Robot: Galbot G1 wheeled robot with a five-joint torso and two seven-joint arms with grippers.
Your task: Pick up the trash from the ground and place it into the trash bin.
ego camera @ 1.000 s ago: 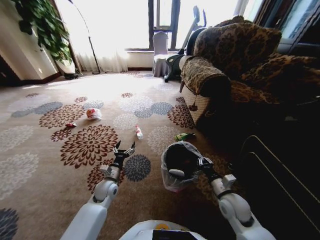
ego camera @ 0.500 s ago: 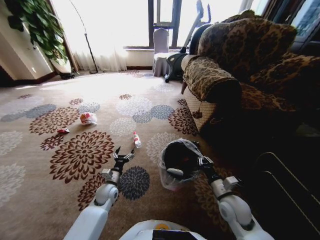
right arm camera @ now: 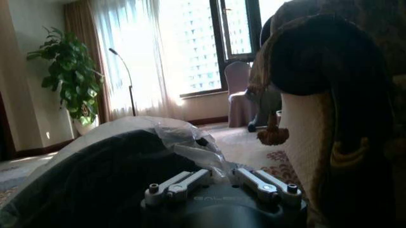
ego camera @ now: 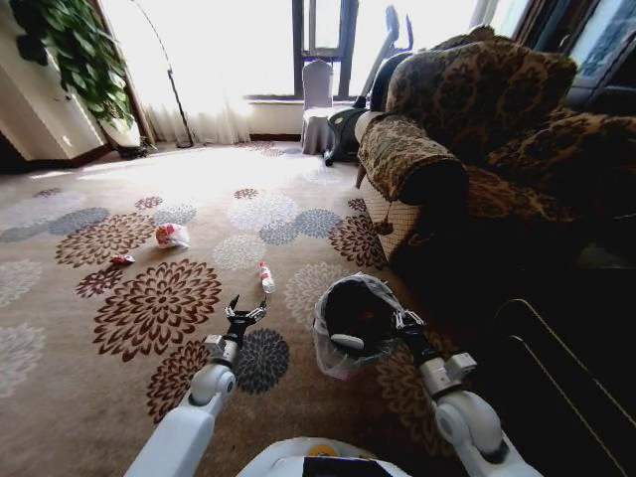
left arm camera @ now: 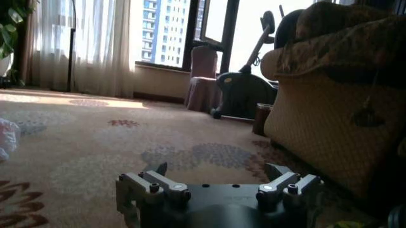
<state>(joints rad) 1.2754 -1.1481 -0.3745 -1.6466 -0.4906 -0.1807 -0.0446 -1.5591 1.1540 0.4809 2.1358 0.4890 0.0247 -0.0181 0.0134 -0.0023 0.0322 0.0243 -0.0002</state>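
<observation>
The trash bin (ego camera: 350,320), a black bucket lined with a crinkled whitish bag, hangs just above the carpet in front of me, and my right gripper (ego camera: 402,320) is shut on its rim. In the right wrist view the fingers (right arm camera: 184,183) pinch the bag edge of the trash bin (right arm camera: 108,175). My left gripper (ego camera: 244,310) is held low over the carpet, open and empty, its fingertips (left arm camera: 159,168) spread. A small clear bottle (ego camera: 265,276) lies just beyond it. Farther left lie a crumpled white-and-red wrapper (ego camera: 171,235) and a small red piece (ego camera: 121,259).
A patterned sofa (ego camera: 467,129) fills the right side, its arm (ego camera: 402,159) close beyond the bin. A dark frame (ego camera: 556,378) stands at the near right. An exercise bike (ego camera: 348,124), a covered chair (ego camera: 318,99), a floor lamp (ego camera: 169,79) and a plant (ego camera: 70,50) line the far wall.
The whole picture has shifted, so the camera moved; the bottle and the wrapper now sit lower and farther left. My left gripper has come lower and my right has risen a little, the bin still held.
</observation>
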